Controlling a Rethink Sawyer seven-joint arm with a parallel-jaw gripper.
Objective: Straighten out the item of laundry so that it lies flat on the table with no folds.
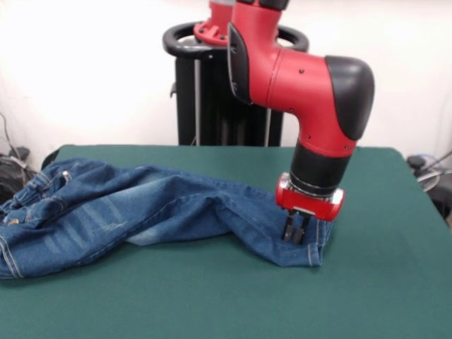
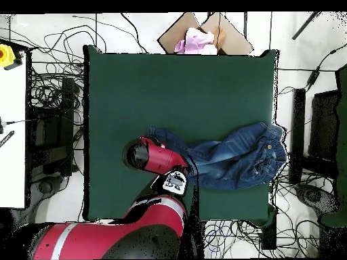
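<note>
Down at the hem end of the jeans (image 1: 141, 212) with fingers (image 1: 294, 231) pressed into denim, grip not discernible; next, probably dragging that leg outward along the surface (image 1: 212, 304).

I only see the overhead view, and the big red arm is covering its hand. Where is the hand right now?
Observer: In the front view the hand is down low on the jeans, right by the end of one leg.
Operator: Is it squeezing them?
Observer: I cannot tell. The front view shows its tip against the denim, but not whether it grips.
Operator: Do the jeans lie flat?
Observer: No. Seen from the side, a raised fold runs along the leg toward the hand, standing up off the table.
</note>
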